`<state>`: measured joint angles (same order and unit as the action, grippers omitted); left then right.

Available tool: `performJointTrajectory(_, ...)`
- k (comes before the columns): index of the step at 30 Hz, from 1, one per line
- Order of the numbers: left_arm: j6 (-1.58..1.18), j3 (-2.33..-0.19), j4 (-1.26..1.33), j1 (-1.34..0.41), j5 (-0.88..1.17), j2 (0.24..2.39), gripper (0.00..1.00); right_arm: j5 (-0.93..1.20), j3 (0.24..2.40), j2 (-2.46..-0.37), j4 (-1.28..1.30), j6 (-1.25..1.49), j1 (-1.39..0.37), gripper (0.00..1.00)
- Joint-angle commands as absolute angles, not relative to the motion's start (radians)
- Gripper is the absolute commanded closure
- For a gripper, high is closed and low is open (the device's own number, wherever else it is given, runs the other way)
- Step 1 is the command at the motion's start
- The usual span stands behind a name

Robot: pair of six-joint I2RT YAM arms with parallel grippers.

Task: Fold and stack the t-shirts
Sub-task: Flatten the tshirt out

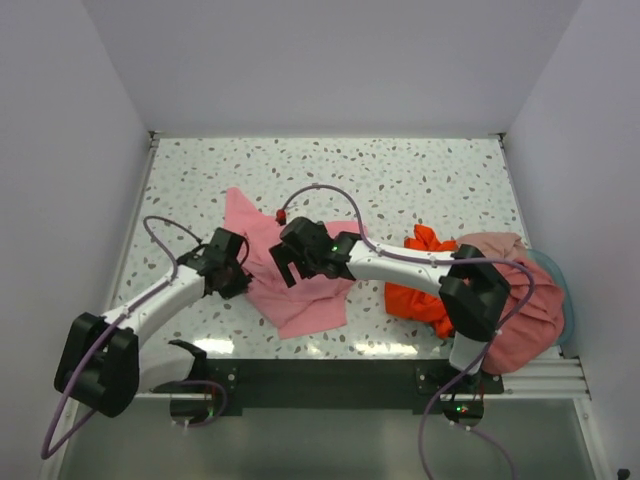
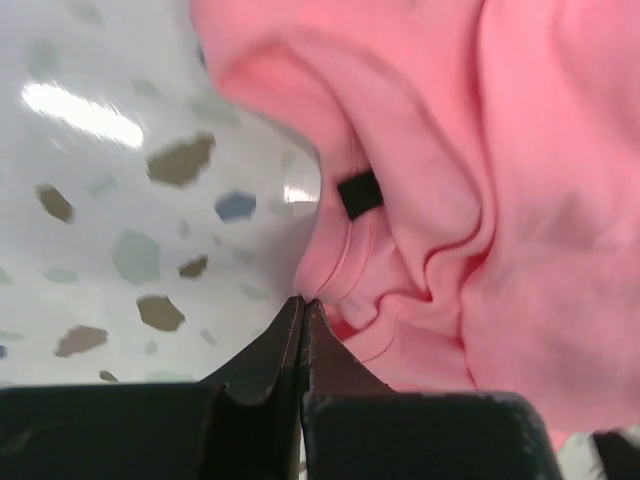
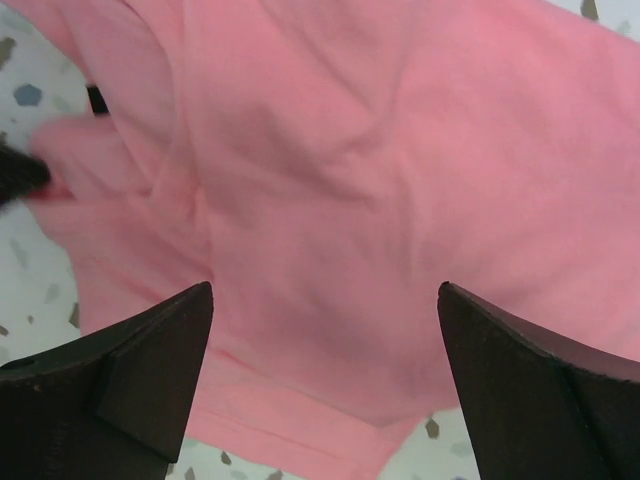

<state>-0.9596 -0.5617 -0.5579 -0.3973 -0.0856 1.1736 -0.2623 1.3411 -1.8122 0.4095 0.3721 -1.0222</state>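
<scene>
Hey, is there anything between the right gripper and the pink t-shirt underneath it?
Nothing visible. The right gripper hangs open directly over the light pink t-shirt, with only bare cloth below it. The left gripper is shut on the shirt's edge, off to one side of that path.

Place: a robot lab, set up as a closed test cell.
Walls: plain white panels (image 1: 340, 60) box the table in on three sides.
Table: a speckled white top (image 1: 400, 170) with a hard, glossy surface.
Machines: two white-and-black robot arms, the left arm (image 1: 165, 290) and the right arm (image 1: 395, 265), stand on a black plate (image 1: 330, 375) at the near edge.
Frame: a ribbed metal rail (image 1: 540, 378) runs beside that plate.
Wiring: purple cables (image 1: 330, 190) loop openly along the arms.
</scene>
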Motion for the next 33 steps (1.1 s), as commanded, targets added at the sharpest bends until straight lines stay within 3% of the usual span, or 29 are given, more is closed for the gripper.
performJointTrajectory(1, -0.951, -0.718, -0.652, -0.345, -0.365, 1.196, 1.0, -0.354, 1.278, -1.692, 0.453, 0.376, -1.023, 0.02)
performJointTrajectory(5, -0.861, -0.796, -0.588, -0.166, -0.34, 1.273, 1.0, -0.376, 1.189, -1.625, 0.472, 0.391, -1.023, 0.01)
performJointTrajectory(12, -0.841, -0.887, -0.612, -0.158, -0.316, 1.365, 1.0, -0.447, 1.144, -1.566, 0.55, 0.382, -1.025, 0.02)
performJointTrajectory(13, -0.844, -0.885, -0.618, -0.158, -0.319, 1.367, 0.95, -0.487, 1.146, -1.559, 0.624, 0.405, -1.025, 0.02)
performJointTrajectory(15, -0.835, -0.884, -0.636, -0.158, -0.301, 1.364, 0.58, -0.64, 1.163, -1.543, 0.722, 0.445, -1.023, 0.01)
performJointTrajectory(16, -0.831, -0.876, -0.638, -0.158, -0.292, 1.358, 0.08, -0.69, 1.17, -1.543, 0.839, 0.507, -1.023, 0.01)
performJointTrajectory(17, -0.83, -0.873, -0.64, -0.158, -0.279, 1.339, 0.0, -0.751, 1.192, -1.543, 0.903, 0.547, -1.023, 0.01)
performJointTrajectory(24, -0.81, -0.856, -0.69, -0.158, -0.275, 1.212, 0.0, -1.022, 1.24, -1.591, 1.37, 0.977, -1.009, 0.01)
performJointTrajectory(29, -0.796, -0.842, -0.715, -0.158, -0.259, 1.132, 0.0, -0.937, 1.165, -1.574, 1.278, 0.911, -0.884, 0.02)
performJointTrajectory(33, -0.802, -0.822, -0.719, -0.158, -0.267, 1.097, 0.0, -0.865, 1.126, -1.534, 1.146, 0.798, -0.841, 0.12)
